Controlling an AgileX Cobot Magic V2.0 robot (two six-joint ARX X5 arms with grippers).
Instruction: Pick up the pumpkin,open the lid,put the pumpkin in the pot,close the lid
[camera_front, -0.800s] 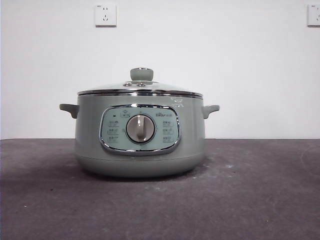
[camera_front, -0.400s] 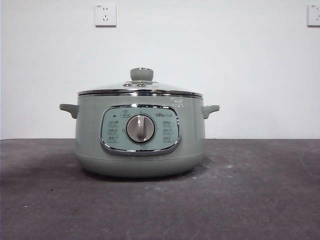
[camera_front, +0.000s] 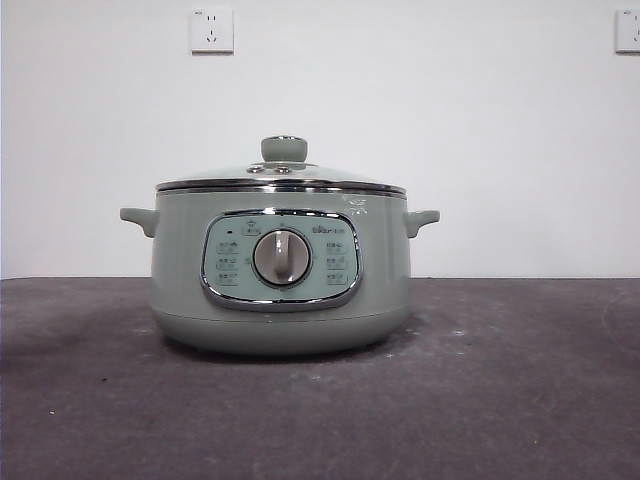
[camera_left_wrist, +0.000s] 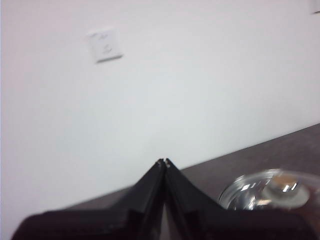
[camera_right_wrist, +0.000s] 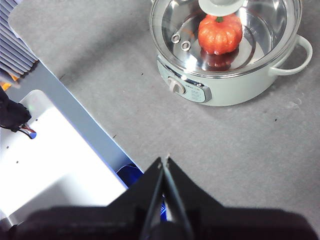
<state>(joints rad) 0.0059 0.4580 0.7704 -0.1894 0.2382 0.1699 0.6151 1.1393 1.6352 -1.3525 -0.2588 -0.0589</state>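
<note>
Inside the lidded pot (camera_right_wrist: 227, 75) sits the pumpkin (camera_right_wrist: 220, 33); both tools clenched, panel writing unreadable.

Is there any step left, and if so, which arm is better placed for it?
Neither arm is needed: the pumpkin sits inside the pot under the closed lid. Left gripper and right gripper are both shut, away from it.

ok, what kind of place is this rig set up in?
Probably a lab test bench, not a real kitchen. One cooker pot stands alone on a dark grey table against a bare white wall with sockets. The right wrist view shows a toy pumpkin inside, under the lid.
</note>
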